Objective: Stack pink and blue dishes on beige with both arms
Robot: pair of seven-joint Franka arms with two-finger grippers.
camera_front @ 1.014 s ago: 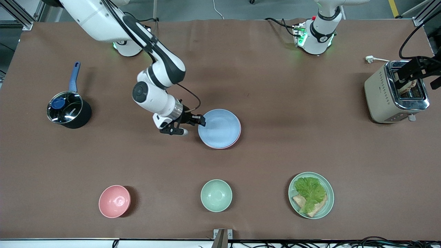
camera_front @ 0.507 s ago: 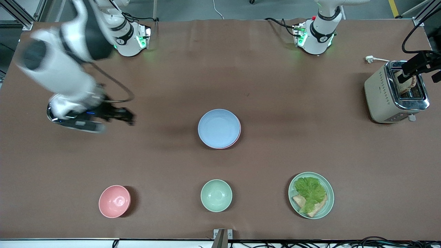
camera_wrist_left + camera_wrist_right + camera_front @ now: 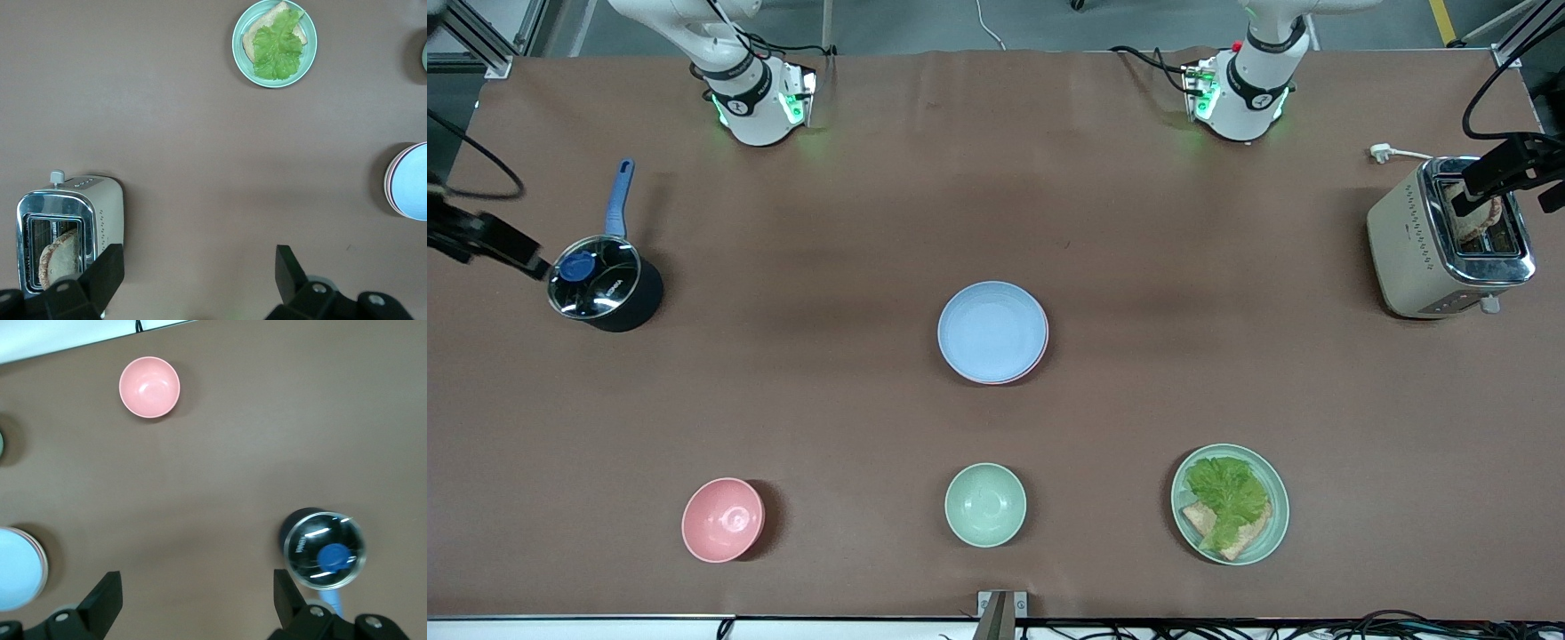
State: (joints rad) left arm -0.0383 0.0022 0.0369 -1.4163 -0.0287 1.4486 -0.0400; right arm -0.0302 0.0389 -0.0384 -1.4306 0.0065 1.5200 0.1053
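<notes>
The light blue plate (image 3: 992, 331) lies mid-table on top of the pale pink plate, of which only a thin rim (image 3: 1042, 349) shows. The beige plate shows only as a pale rim under the pink one. Both the blue plate (image 3: 412, 181) (image 3: 16, 570) and the pink rim (image 3: 387, 180) also appear in the wrist views. My right gripper (image 3: 489, 242) (image 3: 197, 597) hangs open and empty in the air by the saucepan, well away from the stack. My left gripper (image 3: 1507, 169) (image 3: 198, 273) waits open and empty over the toaster.
A lidded black saucepan (image 3: 603, 284) with a blue handle stands at the right arm's end, a toaster (image 3: 1449, 238) holding bread at the left arm's end. Along the front edge sit a pink bowl (image 3: 723, 520), a mint bowl (image 3: 985, 504) and a mint plate with lettuce and bread (image 3: 1230, 504).
My right arm has left the rim of the blue plate and swung away to the right arm's end of the table, by the saucepan. The stack stays put.
</notes>
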